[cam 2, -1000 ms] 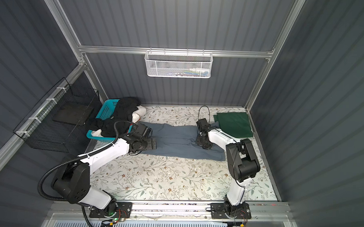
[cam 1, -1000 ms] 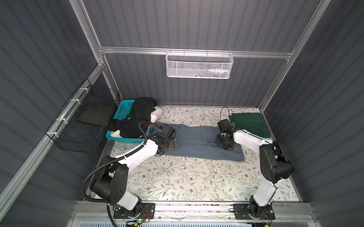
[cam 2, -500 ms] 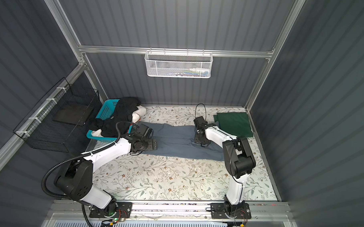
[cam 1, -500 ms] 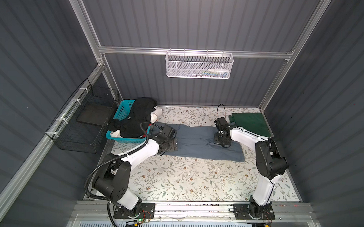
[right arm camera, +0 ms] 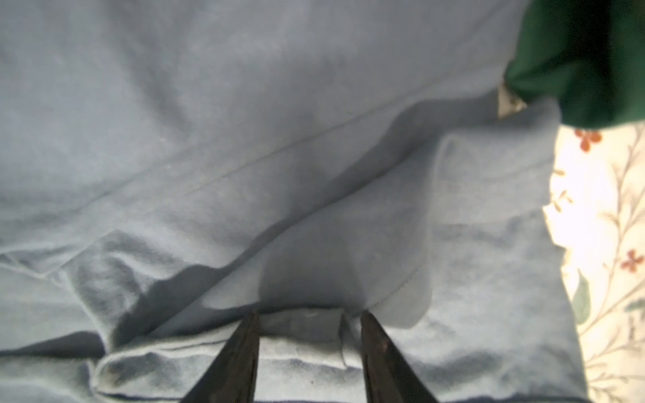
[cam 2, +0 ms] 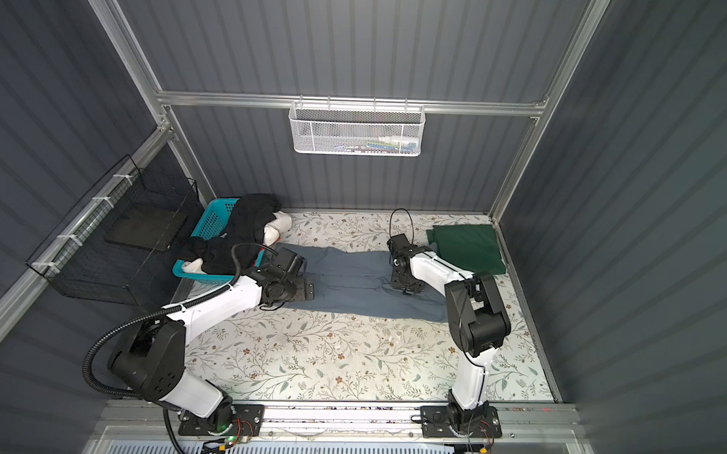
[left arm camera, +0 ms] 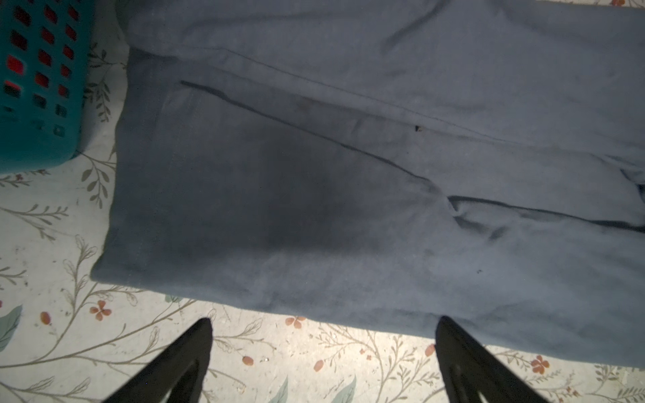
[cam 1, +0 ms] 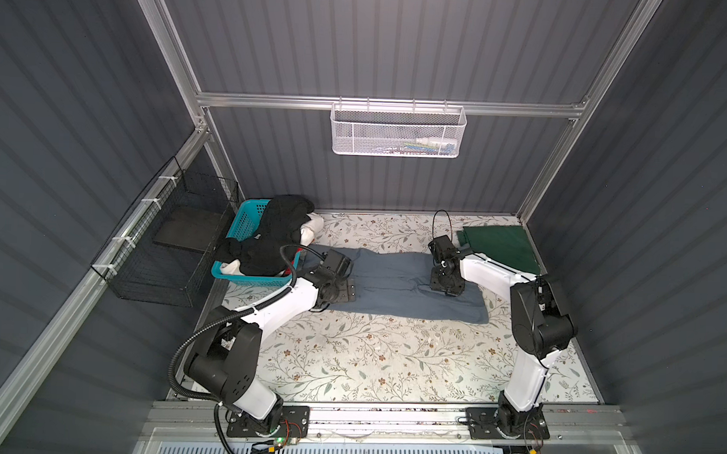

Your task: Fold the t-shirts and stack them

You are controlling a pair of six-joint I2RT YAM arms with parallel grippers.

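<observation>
Comparing this moment with the second before it, we record one change. The right gripper (right arm camera: 309,315), pressed nearly together a second ago, now stands partly spread. Its place over the right half of the slate blue-grey t-shirt (cam 1: 397,287) has barely shifted, and the right elbow (cam 1: 537,313) has drawn slightly left. In the right wrist view a raised hem fold (right arm camera: 300,322) lies between the two fingers (right arm camera: 241,352) and does not look squeezed. We judge this to be a release: whatever cloth the right gripper pinched has been let down onto the shirt.

The left gripper (left arm camera: 323,324) is unchanged. It is spread wide and empty, low over the floral surface (cam 1: 369,361) at the near left corner of the same shirt, with its fingertips just short of the shirt's near edge.

Location of the task items:
- The slate blue-grey t-shirt lies as a long flat band across the middle of the surface, running left to right.
- The dark green t-shirt (cam 1: 498,249) lies folded at the far right, just beside the band's right end.
- A black t-shirt (cam 1: 278,229) and a white t-shirt (cam 1: 312,228) are heaped in the turquoise basket (cam 1: 245,222) at the far left.

Though both grippers are free, we judge the lengthwise folding not yet complete. The crosswise fold and the stacking on the green shirt are not yet done.
</observation>
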